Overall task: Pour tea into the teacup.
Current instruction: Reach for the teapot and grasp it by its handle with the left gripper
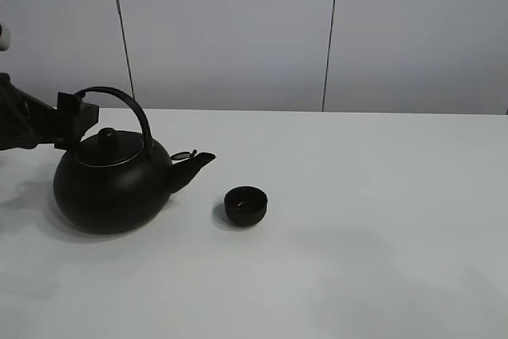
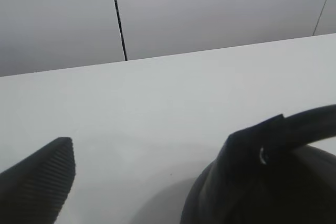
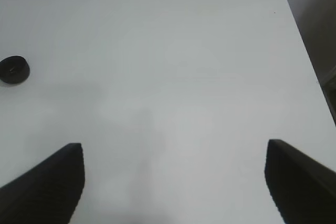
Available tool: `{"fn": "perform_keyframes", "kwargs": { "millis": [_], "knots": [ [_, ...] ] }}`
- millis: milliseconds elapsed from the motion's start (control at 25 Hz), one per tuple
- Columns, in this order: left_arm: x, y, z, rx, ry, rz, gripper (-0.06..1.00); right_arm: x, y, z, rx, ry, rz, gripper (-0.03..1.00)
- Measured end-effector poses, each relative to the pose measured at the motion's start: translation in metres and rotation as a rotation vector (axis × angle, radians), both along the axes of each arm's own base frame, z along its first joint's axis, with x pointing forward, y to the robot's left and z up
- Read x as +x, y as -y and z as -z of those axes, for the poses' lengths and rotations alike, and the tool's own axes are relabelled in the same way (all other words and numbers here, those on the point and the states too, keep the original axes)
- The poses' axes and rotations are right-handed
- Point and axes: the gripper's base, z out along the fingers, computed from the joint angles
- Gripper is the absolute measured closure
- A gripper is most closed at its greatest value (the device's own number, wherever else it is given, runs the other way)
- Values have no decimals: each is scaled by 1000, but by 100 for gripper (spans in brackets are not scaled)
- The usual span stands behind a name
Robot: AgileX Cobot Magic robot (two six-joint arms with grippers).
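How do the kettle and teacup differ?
The kettle is far bigger than the teacup. The kettle has an arched handle, a knobbed lid and a spout; the teacup is a plain open bowl with none. The kettle stands left of the teacup, spout towards it, apart. Both are black and upright on the white table.

Kettle (image 1: 111,188) blocks teacup (image 1: 245,206) from L; R side open.

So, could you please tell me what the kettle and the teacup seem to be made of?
The kettle looks like metal, perhaps enamelled or cast iron: it is matte black with a faint sheen and a thin bright ring near its top. The teacup is matte black too, maybe ceramic or iron; it is too small to tell.
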Motion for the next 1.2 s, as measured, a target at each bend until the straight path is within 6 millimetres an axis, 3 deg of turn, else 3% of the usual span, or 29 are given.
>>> {"fn": "perform_keyframes", "kwargs": {
  "millis": [840,1000,1200],
  "knots": [
    [3,5,9,-13,-19,36,25,0,0,0,0,0,0,33],
    [3,5,9,-12,-14,45,40,0,0,0,0,0,0,33],
    [3,8,8,-7,-3,76,66,0,0,0,0,0,0,33]
  ]
}}
